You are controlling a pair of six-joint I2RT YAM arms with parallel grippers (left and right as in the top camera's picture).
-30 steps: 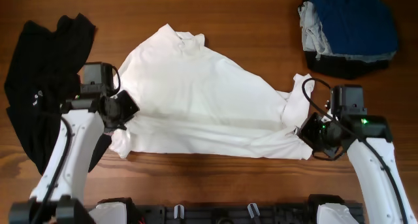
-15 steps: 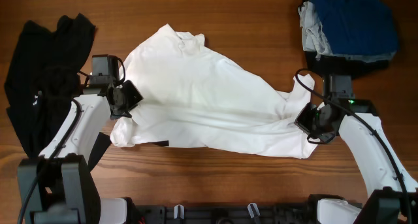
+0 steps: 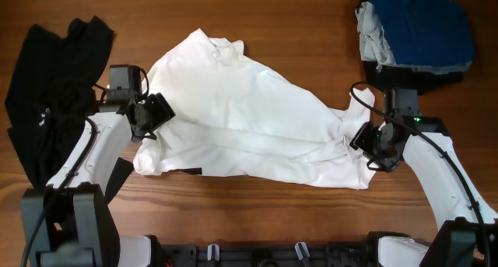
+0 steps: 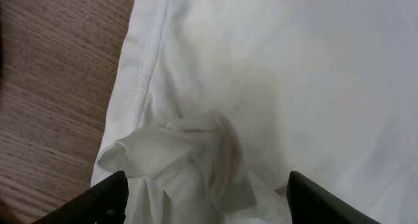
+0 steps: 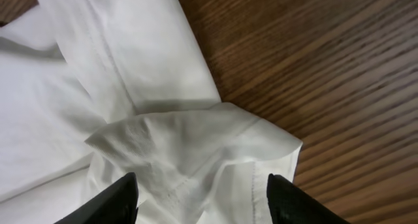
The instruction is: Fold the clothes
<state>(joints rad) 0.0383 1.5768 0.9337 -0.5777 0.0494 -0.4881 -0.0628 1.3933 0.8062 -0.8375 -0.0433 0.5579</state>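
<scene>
Item 1, white shirt (image 3: 249, 119): spread and rumpled across the middle of the wooden surface (image 3: 311, 18). Its collar is at the far side and its long lower edge is nearest me. A crease runs lengthwise through the cloth.

Item 2, my left claw (image 3: 152, 115): at the shirt's left edge. In the left wrist view its fingers (image 4: 98, 199) stand wide apart. A bunched fold of white cloth lies between them, with a stitched hem and bare wood to one side.

Item 3, my right claw (image 3: 364, 140): at the shirt's right end. In the right wrist view its fingers (image 5: 117, 196) are likewise spread wide. A puckered corner of the shirt sits between them and wood grain shows beyond it.

Item 4, black garment (image 3: 47, 96): crumpled on the surface at far left, just beside my left arm.

Item 5, pile of blue and grey clothes (image 3: 420, 29): at the far right corner, close to the shirt's right end.
</scene>
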